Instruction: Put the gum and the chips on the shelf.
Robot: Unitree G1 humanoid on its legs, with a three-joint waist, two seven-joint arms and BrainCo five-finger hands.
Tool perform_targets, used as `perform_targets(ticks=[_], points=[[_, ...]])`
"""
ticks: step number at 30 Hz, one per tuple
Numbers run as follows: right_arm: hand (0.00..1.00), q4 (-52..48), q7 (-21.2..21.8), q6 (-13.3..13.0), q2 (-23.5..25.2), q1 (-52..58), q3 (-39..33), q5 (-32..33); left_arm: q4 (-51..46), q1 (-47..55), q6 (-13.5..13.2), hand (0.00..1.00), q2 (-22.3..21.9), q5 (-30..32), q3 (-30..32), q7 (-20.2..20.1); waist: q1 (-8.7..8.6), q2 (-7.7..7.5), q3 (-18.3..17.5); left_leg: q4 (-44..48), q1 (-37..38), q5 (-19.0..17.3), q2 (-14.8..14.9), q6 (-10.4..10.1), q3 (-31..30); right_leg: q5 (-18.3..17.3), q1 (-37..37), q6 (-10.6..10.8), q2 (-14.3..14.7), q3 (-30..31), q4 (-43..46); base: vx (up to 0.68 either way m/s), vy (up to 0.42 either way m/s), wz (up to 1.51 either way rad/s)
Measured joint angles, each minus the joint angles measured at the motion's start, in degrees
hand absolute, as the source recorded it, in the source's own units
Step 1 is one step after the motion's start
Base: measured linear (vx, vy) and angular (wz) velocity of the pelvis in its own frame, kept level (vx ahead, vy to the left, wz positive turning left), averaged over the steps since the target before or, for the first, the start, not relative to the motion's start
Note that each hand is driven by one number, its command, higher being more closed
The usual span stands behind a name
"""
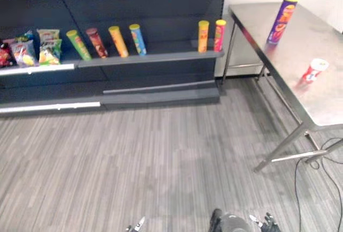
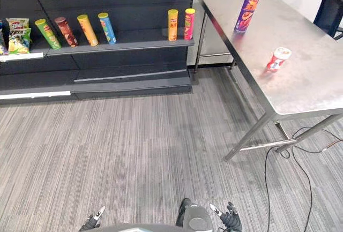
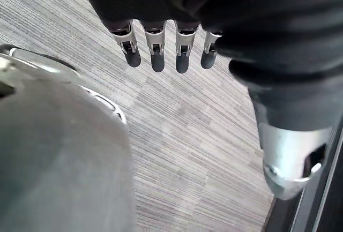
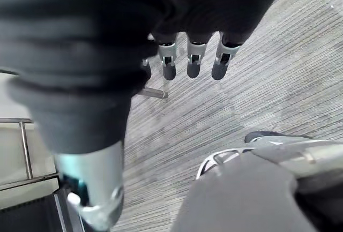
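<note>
Steel table [image 2: 300,90] at right, bearing purple chips can [image 2: 247,8] upright near the far end and red gum tub [image 2: 277,59] nearer, well apart. Dark shelf [image 2: 123,42] at left, lined with other cans [image 2: 87,29]. Left hand [image 3: 155,55] and right hand [image 4: 194,63] hanging low over carpet [image 2: 134,146], fingers straight, holding nothing.

1. left hand [image 3: 178,55] hangs low at the robot's left side, holding nothing.
2. its fingers [image 3: 131,54] are straight, in a neat row, tips pointing down.
3. left thumb [image 3: 292,159] stands apart from the row, not curled in.
4. right hand [image 4: 194,60] hangs low at the right side, holding nothing.
5. its fingers [image 4: 168,65] are straight and side by side, tips down; right thumb [image 4: 96,189] stands apart from them.
6. in the eye views the two hands are well apart.
</note>
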Motion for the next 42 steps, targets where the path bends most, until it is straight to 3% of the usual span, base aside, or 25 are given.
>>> perform_targets(ticks=[1,2,5,6,8,10,11,12,13,15,21,24,26,27,28,29,31,32,33,34,35,36,37,39,42], points=[[0.00,0.0,0.3,0.3,-1.0,0.1,1.0,0.0,0.0,0.1,0.0,0.00,0.0,0.0,0.0,-0.5,0.03,0.36,0.0,7.7,-3.3,5.1,1.9,-0.6,-1.0,0.0,2.1,0.0,1.2,0.5,-1.8,0.24,-0.043,-0.25],[0.00,0.0,0.8,0.8,-1.1,0.1,1.8,-0.1,0.0,0.3,-0.3,0.00,0.0,0.0,-0.1,-0.8,0.24,-0.04,0.3,13.4,-5.6,6.5,3.6,-0.6,-0.8,-0.1,4.0,-0.1,2.0,0.7,-3.3,0.23,-0.022,-0.23],[0.00,0.2,1.2,1.7,-1.3,0.1,1.1,0.0,-0.2,0.4,-0.4,0.00,0.1,-0.3,0.0,-1.1,0.20,0.68,0.5,18.2,-9.7,-2.5,5.8,1.9,3.2,-0.2,8.5,-0.9,1.7,2.1,-4.5,0.25,0.070,-0.17],[0.00,0.2,1.2,1.8,-1.2,0.0,0.9,0.0,-0.5,0.5,-0.5,0.00,0.1,-1.1,-0.1,-1.2,0.50,0.41,0.5,13.8,-10.5,-5.0,5.0,2.7,5.4,-0.5,9.8,-0.5,0.5,3.2,-4.6,0.26,0.186,-0.39],[0.00,0.2,1.3,1.4,-1.0,0.1,0.8,-0.1,-0.6,0.6,-0.4,0.00,0.2,-2.5,-0.4,-1.7,0.56,0.12,0.5,0.4,-11.2,-5.2,1.7,3.2,6.3,-1.4,10.7,1.0,-2.0,4.3,-4.0,0.20,0.213,-0.36],[0.00,0.1,1.7,0.3,-1.3,0.5,-0.1,-0.4,-1.0,0.8,-0.4,0.00,-0.2,-2.8,-1.6,-2.8,0.16,1.50,0.6,-21.3,-11.2,0.9,-1.7,4.2,2.1,-3.5,10.6,4.4,-3.2,6.3,-1.8,0.20,0.309,-0.32],[0.00,0.2,1.8,0.2,-1.6,0.6,-0.4,-0.8,-0.9,1.1,-0.4,0.00,-0.3,-2.6,-1.9,-3.0,0.37,1.94,0.8,-22.9,-11.3,4.3,-1.8,4.7,0.6,-4.1,10.7,5.2,-3.0,7.3,-1.3,0.23,0.310,-0.47],[0.00,0.3,2.1,0.2,-1.2,0.5,-0.6,-1.2,-0.9,1.8,0.0,0.00,0.1,-2.3,-2.4,-3.0,0.90,1.88,0.2,-23.3,-10.5,4.8,-3.4,6.1,0.7,-3.9,11.9,5.9,-3.4,9.2,-1.8,0.28,0.229,-0.33],[0.00,0.1,2.8,-0.3,-0.1,0.7,-0.3,-1.2,-1.0,1.8,0.0,0.00,1.3,-2.1,-2.6,-3.1,0.69,-0.26,0.3,-23.9,-9.9,3.7,-5.0,6.3,1.4,-3.9,12.0,5.9,-4.3,11.2,-2.1,0.30,0.186,-0.18],[0.00,0.3,3.6,-0.3,1.0,0.5,-0.4,-1.2,-1.0,1.4,0.3,0.00,2.5,-2.2,-2.6,-3.3,0.65,-2.13,0.3,-23.5,-9.5,2.5,-7.3,7.3,1.7,-4.1,12.2,5.9,-5.9,13.7,-3.3,0.23,0.160,0.08],[0.00,0.3,2.9,-0.6,1.2,-0.7,-1.9,-1.0,-0.7,0.9,1.5,0.00,2.8,-1.6,-4.9,-3.5,1.17,-2.39,-0.2,-19.9,-7.0,-3.4,-10.3,8.5,5.2,-4.1,13.3,8.1,-9.4,17.2,-2.3,0.21,0.144,-0.26],[0.00,0.2,2.0,-0.7,1.3,-0.2,-3.0,-1.1,-0.2,0.8,1.4,0.00,2.7,0.2,-5.6,-3.4,0.89,-1.83,-0.7,-22.8,-3.4,-4.2,-11.8,9.2,6.8,-3.8,7.7,7.9,-11.7,17.2,10.9,0.23,0.140,-0.22],[0.00,-0.2,2.1,-0.9,1.3,0.1,-3.0,-1.0,-0.1,0.8,1.3,0.00,3.0,1.5,-5.6,-3.8,0.93,-2.27,-0.9,-25.1,-0.7,-4.1,-13.0,9.8,8.0,-1.4,2.1,5.3,-14.1,16.5,22.1,0.20,0.126,-0.23],[0.00,-0.5,2.1,-0.9,1.2,0.0,-3.0,-0.5,-0.1,0.8,1.3,0.00,3.1,2.3,-5.7,-3.8,0.83,-2.22,-0.9,-26.7,1.6,-3.9,-13.0,10.3,8.5,2.3,-0.3,4.6,-15.4,15.4,27.5,0.22,0.079,-0.26],[0.00,-0.5,2.3,-0.9,1.0,0.0,-3.2,0.2,-0.2,1.0,1.5,0.00,3.1,3.0,-5.8,-3.4,0.35,-1.19,-1.1,-28.6,4.0,-3.8,-12.7,10.8,9.4,2.9,-1.7,4.5,-16.4,13.5,31.4,0.22,0.062,-0.27],[0.00,-0.5,2.4,-0.9,1.1,-0.2,-3.3,0.2,-0.2,1.2,1.5,0.00,3.3,3.5,-5.8,-3.1,0.07,-1.19,-1.0,-29.4,4.9,-3.8,-12.4,10.9,9.7,1.2,-2.4,4.1,-16.6,11.9,33.0,0.18,0.016,-0.31],[0.00,-0.8,2.5,-0.9,1.1,-1.0,-2.9,0.3,-0.2,1.1,2.6,0.00,3.4,4.0,-5.6,-2.1,0.01,-1.24,-0.8,-30.4,7.8,-3.7,-9.6,10.6,12.2,-6.1,-5.3,3.6,-14.9,2.3,33.3,0.18,-0.043,-0.42],[0.00,-1.1,2.5,-0.9,1.1,-1.0,-2.7,0.3,-0.2,1.1,2.6,0.00,3.4,4.1,-5.4,-1.9,0.04,-1.25,-0.8,-30.3,8.3,-3.5,-8.8,10.4,12.7,-6.2,-5.5,3.4,-14.1,-0.1,31.1,0.18,-0.091,-0.50],[0.00,-2.3,2.5,-1.0,1.2,-0.9,-1.7,0.7,0.0,1.3,2.6,0.00,3.4,4.3,-4.6,-1.5,0.14,-1.61,-0.8,-30.4,9.4,-3.3,-8.1,10.0,13.8,-4.8,-5.4,3.6,-12.5,-3.8,23.7,0.17,-0.106,-0.53],[0.00,-2.6,2.5,-1.2,1.7,-0.6,-0.7,1.2,-0.4,1.9,2.4,0.00,4.0,4.8,-3.5,-1.5,0.35,-3.63,-0.8,-31.1,10.7,-3.2,-9.5,9.6,14.8,2.4,-5.2,2.4,-11.6,-5.6,14.5,0.18,-0.122,-0.58],[0.00,-2.5,2.5,-1.2,1.9,-0.8,-0.4,1.2,-0.3,1.8,2.4,0.00,4.5,5.9,-2.9,-1.5,0.52,-4.47,-0.7,-31.7,11.7,-3.4,-10.7,8.9,15.1,2.0,-4.9,-0.4,-11.6,-6.3,12.6,0.20,-0.130,-0.88],[0.00,-2.4,2.5,-1.3,1.2,-1.8,-0.3,1.3,1.0,1.7,2.6,0.00,3.1,7.0,-2.4,-1.2,1.05,-3.15,-0.8,-33.3,12.7,-3.7,-9.5,7.8,15.8,1.1,-4.3,-0.6,-9.2,-6.2,10.6,0.18,-0.120,-0.72],[0.00,-2.5,2.5,-1.8,1.1,-2.4,-0.7,1.4,1.7,1.7,2.5,0.00,2.4,7.6,-2.5,-1.2,0.07,-1.56,-0.5,-34.1,12.7,-3.8,-8.9,7.1,16.3,1.2,-4.3,-0.6,-8.1,-6.4,9.3,0.16,-0.086,-0.57],[0.00,-2.0,2.3,-1.7,0.2,-2.6,-1.6,1.3,1.8,1.4,2.4,0.00,1.7,8.1,-2.9,-1.5,0.03,-0.13,-0.2,-35.2,13.2,-4.1,-8.1,6.1,17.1,1.1,-4.4,-0.7,-6.4,-6.4,8.1,0.06,-0.047,-0.17],[0.00,-2.0,2.3,-0.8,0.5,-2.5,-1.3,1.2,1.8,1.5,2.2,0.00,2.1,8.0,-3.0,-1.6,0.21,-0.86,-0.2,-35.0,13.7,-5.2,-7.2,4.5,17.4,0.7,-3.9,-1.1,-5.2,-6.7,7.5,-0.04,-0.037,-0.10]])
